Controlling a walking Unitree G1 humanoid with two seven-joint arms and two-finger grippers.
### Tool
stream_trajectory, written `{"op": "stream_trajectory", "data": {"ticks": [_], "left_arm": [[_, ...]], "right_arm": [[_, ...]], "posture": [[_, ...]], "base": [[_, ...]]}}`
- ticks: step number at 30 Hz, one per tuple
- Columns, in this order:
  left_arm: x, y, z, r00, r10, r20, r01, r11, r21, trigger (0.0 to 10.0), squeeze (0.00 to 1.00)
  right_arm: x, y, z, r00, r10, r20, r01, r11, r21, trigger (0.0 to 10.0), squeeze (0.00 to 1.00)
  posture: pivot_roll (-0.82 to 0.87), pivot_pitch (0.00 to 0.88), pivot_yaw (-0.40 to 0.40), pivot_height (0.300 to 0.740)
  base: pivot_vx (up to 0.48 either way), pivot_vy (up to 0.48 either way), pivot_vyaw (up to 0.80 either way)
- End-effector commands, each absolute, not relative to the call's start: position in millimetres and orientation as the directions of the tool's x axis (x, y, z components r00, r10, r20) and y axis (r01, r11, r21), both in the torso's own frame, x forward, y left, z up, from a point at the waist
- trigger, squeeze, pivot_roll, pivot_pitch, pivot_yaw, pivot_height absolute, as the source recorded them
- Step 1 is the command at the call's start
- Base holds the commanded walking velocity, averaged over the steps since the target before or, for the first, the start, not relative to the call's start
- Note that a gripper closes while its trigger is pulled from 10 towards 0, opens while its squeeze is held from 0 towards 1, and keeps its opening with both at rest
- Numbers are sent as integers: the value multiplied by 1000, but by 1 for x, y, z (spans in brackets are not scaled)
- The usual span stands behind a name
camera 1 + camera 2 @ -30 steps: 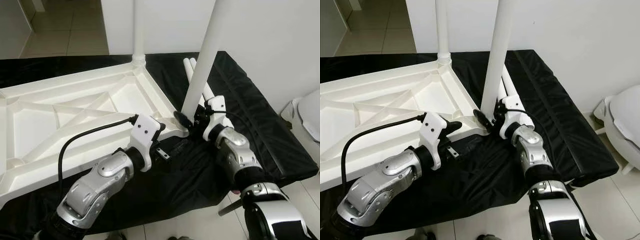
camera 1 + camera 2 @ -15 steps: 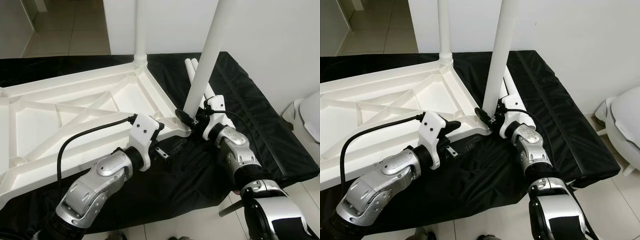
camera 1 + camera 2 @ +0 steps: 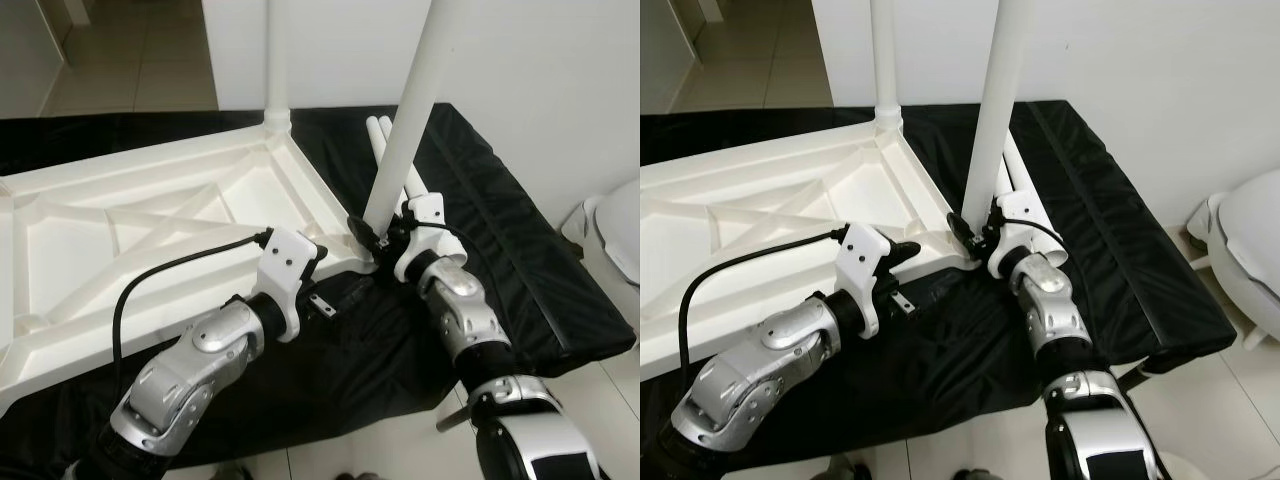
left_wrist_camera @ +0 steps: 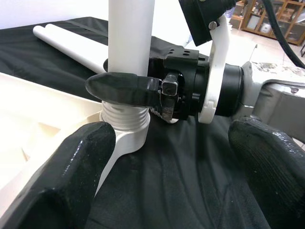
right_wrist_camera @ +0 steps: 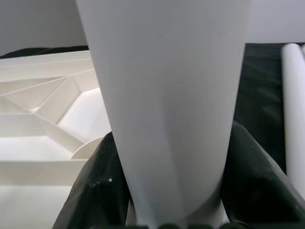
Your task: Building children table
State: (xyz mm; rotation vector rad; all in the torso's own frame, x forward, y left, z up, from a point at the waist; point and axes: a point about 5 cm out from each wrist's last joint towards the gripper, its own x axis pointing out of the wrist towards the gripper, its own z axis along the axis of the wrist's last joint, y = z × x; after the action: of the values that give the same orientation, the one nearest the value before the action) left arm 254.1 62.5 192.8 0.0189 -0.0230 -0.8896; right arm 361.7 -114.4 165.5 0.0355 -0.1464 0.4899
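Observation:
A white plastic table top (image 3: 140, 225) lies upside down on a black cloth. One white leg (image 3: 277, 60) stands upright in its far corner socket. At the near right corner a second white leg (image 3: 405, 140) stands slightly tilted, its threaded base (image 4: 125, 117) at the socket. My right gripper (image 3: 377, 235) is shut on this leg just above the base, fingers (image 5: 97, 191) on both sides. Just short of that corner, my left gripper (image 4: 171, 157) is open, holding nothing. Two spare legs (image 3: 1018, 175) lie on the cloth behind.
The black padded surface (image 3: 520, 250) ends close to my right, with tiled floor (image 3: 610, 390) below. A white lidded object (image 3: 618, 225) stands at the far right. A white wall (image 3: 540, 80) rises behind. A black cable (image 3: 150, 280) loops over my left forearm.
My right forearm has swung slightly to the left, its gripper still on the leg. The left arm has stayed where it was.

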Motion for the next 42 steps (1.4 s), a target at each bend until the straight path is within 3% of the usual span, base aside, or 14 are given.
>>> {"op": "stream_trajectory", "data": {"ticks": [1, 12, 16, 26, 27, 28, 39, 40, 42], "left_arm": [[249, 59, 193, 548, -837, 3, 836, 547, 31, 10000, 0], [248, 57, 192, 538, -843, 0, 842, 538, 31, 10000, 0], [248, 56, 192, 535, -845, -1, 844, 535, 32, 10000, 0], [247, 55, 191, 533, -846, -1, 846, 533, 33, 10000, 0], [248, 55, 190, 534, -845, -1, 845, 534, 33, 10000, 0], [248, 55, 190, 536, -844, -2, 844, 536, 34, 10000, 0], [254, 57, 189, 573, -819, 13, 818, 573, 47, 10000, 0], [256, 58, 190, 589, -808, 22, 806, 589, 55, 10000, 0], [258, 59, 191, 599, -800, 29, 798, 599, 60, 10000, 0]], "right_arm": [[362, -122, 162, 914, 380, 140, -395, 914, 99, 10000, 0], [348, -109, 169, 974, 158, 159, -179, 976, 123, 10000, 0], [339, -107, 164, 994, 16, 110, -31, 991, 130, 10000, 0], [332, -96, 165, 994, 48, 94, -61, 989, 135, 10000, 0], [331, -95, 166, 993, 64, 100, -78, 987, 141, 10000, 353], [330, -94, 169, 988, 93, 122, -111, 983, 149, 10000, 1000], [324, -97, 179, 962, 192, 193, -221, 964, 145, 10000, 1000], [323, -99, 180, 958, 207, 196, -234, 965, 123, 10000, 0], [322, -100, 180, 955, 219, 198, -243, 964, 108, 10000, 0]], "posture": [[12, 121, -32, 740], [12, 108, -33, 740], [12, 103, -38, 740], [10, 95, -43, 740], [10, 96, -45, 740], [10, 96, -47, 740], [0, 105, -45, 740], [-2, 108, -44, 740], [-2, 108, -44, 740]], "base": [[0, 0, 0], [0, 0, 0], [0, 0, 0], [0, 0, 0], [0, 0, 0], [0, 0, 0], [0, 0, 0], [0, 0, 0], [0, 0, 0]]}}
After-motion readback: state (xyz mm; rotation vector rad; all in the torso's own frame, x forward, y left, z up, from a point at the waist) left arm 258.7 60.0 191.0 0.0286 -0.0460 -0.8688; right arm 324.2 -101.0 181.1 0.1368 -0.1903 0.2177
